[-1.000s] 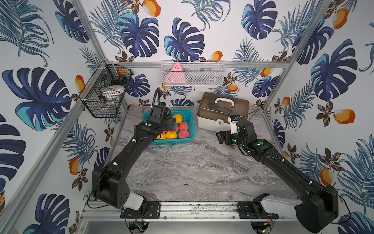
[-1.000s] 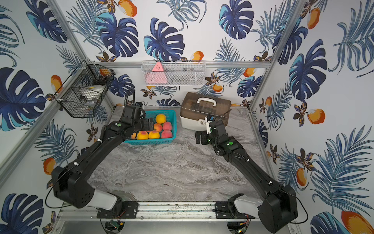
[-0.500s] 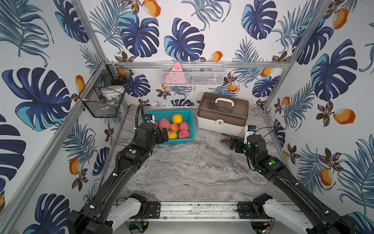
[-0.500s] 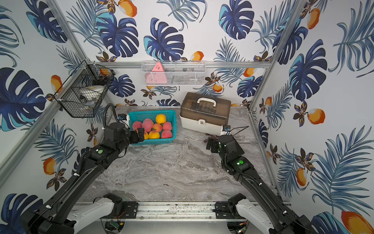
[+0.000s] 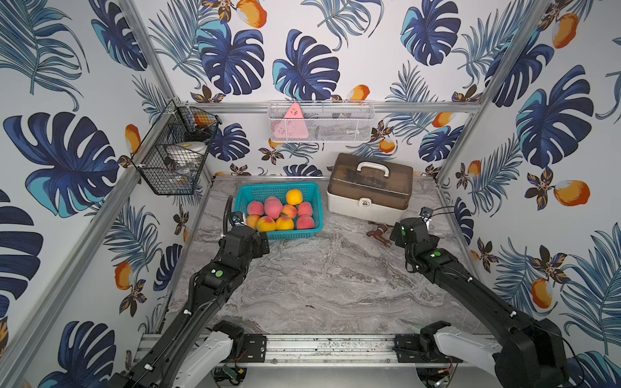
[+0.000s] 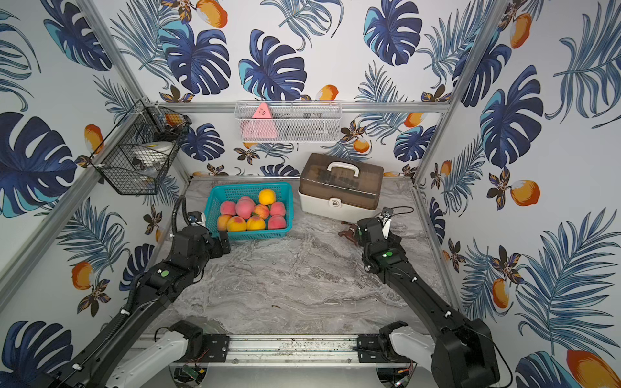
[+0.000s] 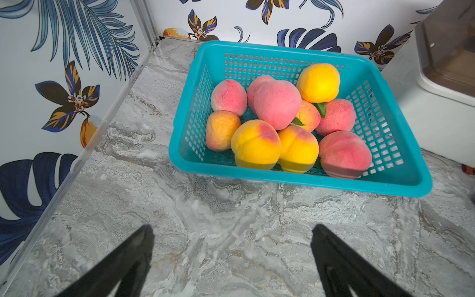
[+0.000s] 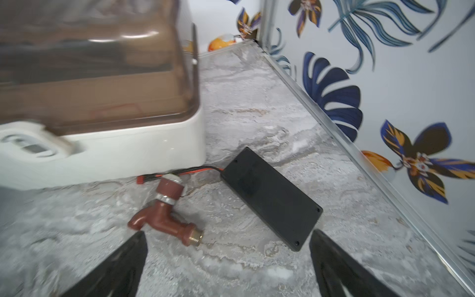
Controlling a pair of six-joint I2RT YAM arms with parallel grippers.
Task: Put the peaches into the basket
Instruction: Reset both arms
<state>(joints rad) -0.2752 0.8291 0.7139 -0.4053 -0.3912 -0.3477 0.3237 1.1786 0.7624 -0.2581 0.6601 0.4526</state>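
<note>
Peaches (image 7: 277, 108) heaped in the teal basket (image 7: 308, 183), which stands at the far edge of the tabletop (image 5: 336, 278) toward its far left corner, just beside a lidded storage box (image 5: 369, 191). About ten fruits can be counted, one large pink one riding on the others, and none shows on the bare marble, so the task is judged complete or nearly so. Left gripper (image 7: 232, 231) is poised empty just short of the basket's near rim, jaws spread wide apart. Right gripper (image 8: 227, 234), jaws likewise wide and empty, hangs near the right edge by a brown tap (image 8: 164, 218) and a black case (image 8: 270, 195) with a red-and-black lead. Hazards, as judged: a forward sweep of the left arm could strike the light basket's flared rim and shove or tip it, and the topmost peach, resting only on its neighbours, would roll out first. A low move of the right arm could snag the lead or knock the tap. Legible writing: none. Dark marks on the pink triangle (image 5: 294, 112) in the white mesh tray (image 5: 353, 127) are too small to read.
</note>
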